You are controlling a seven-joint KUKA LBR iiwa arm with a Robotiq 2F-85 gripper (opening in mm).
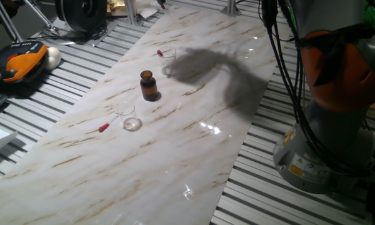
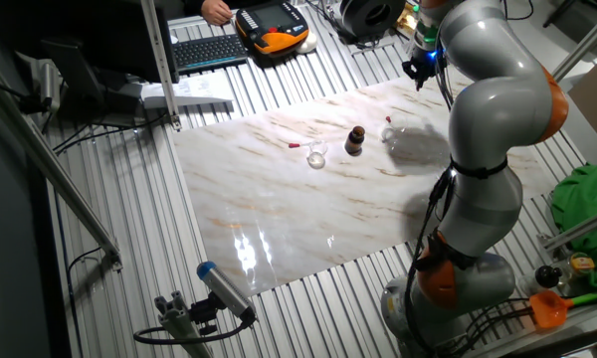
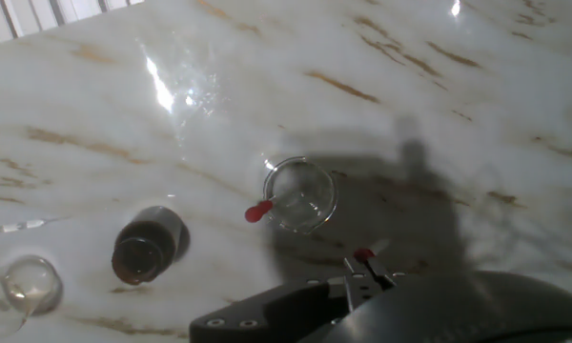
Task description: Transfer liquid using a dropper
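While jaws are shut, round amber bottle (image 3: 145, 250) stands beside clear glass beaker (image 3: 301, 195).

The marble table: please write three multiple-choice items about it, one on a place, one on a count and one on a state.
1. Where does the brown bottle stand?
A. Between one clear glass and the other clear glass
B. On the keyboard
C. On the metal slats beside the table

2. How many red-bulbed droppers are on the marble table?
A. One
B. Two
C. Four

3. In what state is the brown bottle?
A. Upright on the table
B. Lying on its side
C. Lifted in the air

Answers:
1 A, since both fixed views show a glass on either side of the bottle.
2 B, since one red bulb shows near each glass.
3 A, since the bottle stands on its base with its neck upward.
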